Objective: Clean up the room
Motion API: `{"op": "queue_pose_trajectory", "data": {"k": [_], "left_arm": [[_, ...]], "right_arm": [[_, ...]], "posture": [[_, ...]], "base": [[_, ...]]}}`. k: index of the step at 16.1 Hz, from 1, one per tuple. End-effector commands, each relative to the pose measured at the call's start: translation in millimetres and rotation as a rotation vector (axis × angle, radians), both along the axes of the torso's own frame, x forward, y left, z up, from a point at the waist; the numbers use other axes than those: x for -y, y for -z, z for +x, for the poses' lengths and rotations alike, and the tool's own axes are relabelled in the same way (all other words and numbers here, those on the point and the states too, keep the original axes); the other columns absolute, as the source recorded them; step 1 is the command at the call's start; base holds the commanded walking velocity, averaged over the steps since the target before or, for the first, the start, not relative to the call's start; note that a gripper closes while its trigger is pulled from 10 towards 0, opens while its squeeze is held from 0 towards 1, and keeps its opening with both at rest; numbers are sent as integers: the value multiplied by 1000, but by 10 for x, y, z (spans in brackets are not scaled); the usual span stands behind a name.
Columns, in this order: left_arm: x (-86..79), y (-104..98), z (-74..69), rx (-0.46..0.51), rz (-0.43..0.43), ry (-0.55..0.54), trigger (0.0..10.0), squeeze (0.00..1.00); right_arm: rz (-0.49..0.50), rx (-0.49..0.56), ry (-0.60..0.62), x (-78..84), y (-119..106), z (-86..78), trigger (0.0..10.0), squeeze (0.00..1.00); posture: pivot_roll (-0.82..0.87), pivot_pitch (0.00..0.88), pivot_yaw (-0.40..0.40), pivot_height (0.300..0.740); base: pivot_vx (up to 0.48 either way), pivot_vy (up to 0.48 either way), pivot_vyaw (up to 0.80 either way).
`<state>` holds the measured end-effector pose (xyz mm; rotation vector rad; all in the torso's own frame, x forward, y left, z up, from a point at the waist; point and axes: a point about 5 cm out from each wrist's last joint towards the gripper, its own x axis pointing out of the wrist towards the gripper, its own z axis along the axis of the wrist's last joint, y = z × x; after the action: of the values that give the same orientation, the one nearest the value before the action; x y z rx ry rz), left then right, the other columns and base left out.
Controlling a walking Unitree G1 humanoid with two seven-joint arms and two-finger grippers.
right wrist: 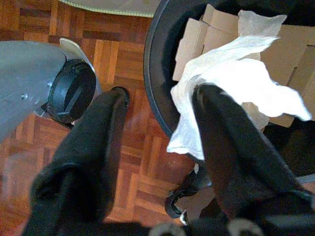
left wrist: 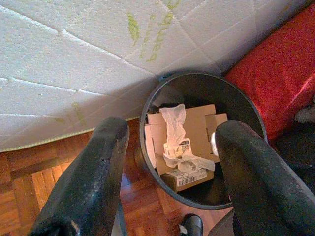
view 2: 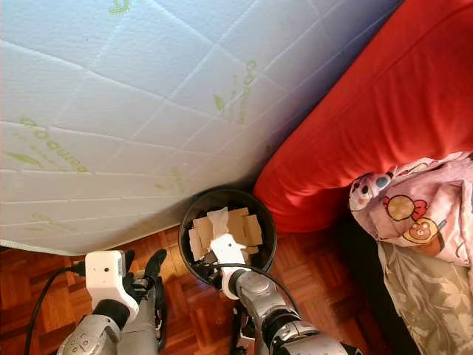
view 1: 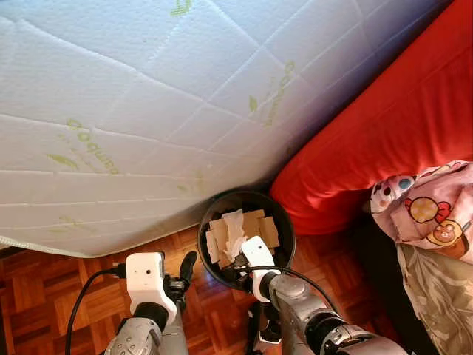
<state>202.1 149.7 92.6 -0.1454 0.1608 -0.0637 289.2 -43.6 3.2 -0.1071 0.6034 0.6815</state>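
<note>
One black round bin (view 1: 246,237) sits on the parquet floor (view 1: 44,285), tucked right against the edge of the white quilted mattress (view 1: 148,111) and just beside the red cushion (view 1: 384,126). Inside it: a few flat cardboard pieces (left wrist: 197,128), one small box with a barcode label (left wrist: 189,178) and one crumpled white wrapper (left wrist: 174,128). Right pincer (right wrist: 162,128) hangs over the bin's near rim, fingers spread wide, with a white tissue (right wrist: 231,83) draped against one finger. Left pincer (left wrist: 170,162) is next to the bin, also wide open, holding nothing. One cartoon-print cloth (view 1: 429,207) lies off to the right.
</note>
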Motion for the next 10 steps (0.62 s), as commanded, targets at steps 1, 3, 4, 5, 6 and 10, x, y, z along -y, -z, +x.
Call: {"op": "queue_pose_trajectory", "data": {"k": [1, 3, 4, 5, 6, 10], "left_arm": [[23, 48, -64, -36, 8, 5, 10000, 0], [29, 50, -63, -37, 8, 7, 10000, 0], [32, 47, -68, -37, 8, 8, 10000, 0], [32, 47, -68, -37, 8, 8, 10000, 0], [31, 47, -68, -37, 8, 8, 10000, 0], [34, 50, -67, -37, 11, 10, 10000, 0]], "right_arm": [[-60, 7, -25, 26, 81, -73, 10000, 1000], [-118, 79, -45, 35, 38, -26, 10000, 1000], [-78, 126, -11, 19, -49, 48, 10000, 1000], [-30, 138, 24, 11, -106, 95, 10000, 1000], [-16, 142, 36, 11, -127, 113, 10000, 1000], [-90, 129, 25, 55, -73, 92, 10000, 1000]], "posture": [[269, 505, -153, 646], [269, 505, -153, 646], [269, 510, -151, 646], [268, 513, -150, 646], [268, 513, -150, 646], [267, 511, -148, 646]], "base": [[0, 0, 0], [0, 0, 0], [0, 0, 0], [0, 0, 0], [0, 0, 0], [0, 0, 0]]}}
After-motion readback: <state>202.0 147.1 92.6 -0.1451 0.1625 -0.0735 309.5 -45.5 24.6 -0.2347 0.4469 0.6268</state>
